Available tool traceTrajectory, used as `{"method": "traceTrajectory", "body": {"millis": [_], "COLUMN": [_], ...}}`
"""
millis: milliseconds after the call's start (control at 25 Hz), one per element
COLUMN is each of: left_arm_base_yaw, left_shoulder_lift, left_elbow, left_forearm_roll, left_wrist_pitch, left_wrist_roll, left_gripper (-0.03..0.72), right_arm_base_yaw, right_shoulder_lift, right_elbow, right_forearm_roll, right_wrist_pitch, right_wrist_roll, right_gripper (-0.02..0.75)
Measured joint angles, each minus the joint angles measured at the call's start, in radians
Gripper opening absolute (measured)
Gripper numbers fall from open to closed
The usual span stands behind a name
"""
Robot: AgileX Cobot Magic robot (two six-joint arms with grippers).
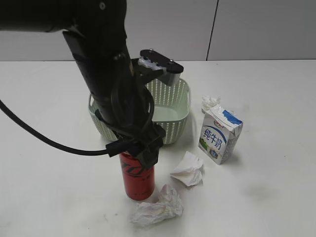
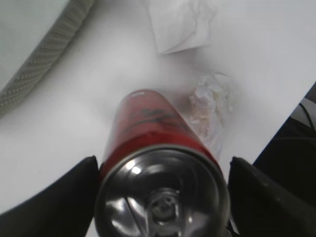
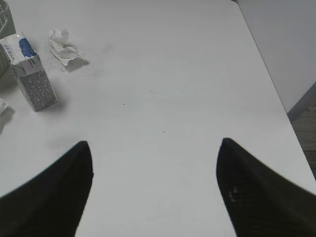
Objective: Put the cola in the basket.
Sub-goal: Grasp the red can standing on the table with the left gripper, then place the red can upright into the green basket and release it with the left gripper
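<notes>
The tall red drink can [image 1: 138, 180] stands on the white counter [image 1: 266, 197] before the sage-green perforated basket [image 1: 174, 116] — left fingers [image 2: 59, 197] flank it, contact unclear; right fingers [image 3: 54, 187] spread, empty. Squeeze squarely, lift straight.

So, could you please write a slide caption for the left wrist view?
Left gripper straddling the upright cola, crumpled tissues beside it.

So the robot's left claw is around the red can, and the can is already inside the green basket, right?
Not quite. The left gripper is around the cola, but the can is not in the basket. The exterior view shows it standing on the table in front of the basket, beside crumpled tissues.
</notes>
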Motion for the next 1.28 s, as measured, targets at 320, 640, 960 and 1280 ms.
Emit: {"method": "traceTrajectory", "body": {"millis": [320,640,960,1280], "left_arm_base_yaw": [-0.001,-0.001,-0.001,-0.001], "left_shoulder_lift": [0.079,0.081,0.082,-0.009], "left_elbow": [0.000,0.000,-0.062,-0.230], "left_forearm_roll": [0.025,0.032,0.048,0.054], "left_wrist_pitch": [-0.009,-0.011,0.140,0.144], "left_wrist_roll": [-0.001,-0.001,-0.001,-0.003], "left_gripper": [0.617,0.532,0.532,0.532], "right_arm_base_yaw": [0.000,0.000,0.000,0.000], "right_shoulder_lift": [0.000,0.000,0.000,0.000], "right_elbow": [0.000,0.000,0.000,0.000], "right_forearm_roll": [0.000,0.000,0.000,0.000], "right_wrist_pitch": [0.000,0.000,0.000,0.000], "right_wrist_roll": [0.000,0.000,0.000,0.000], "right_gripper": [0.590,0.590,0.591,0.590]}}
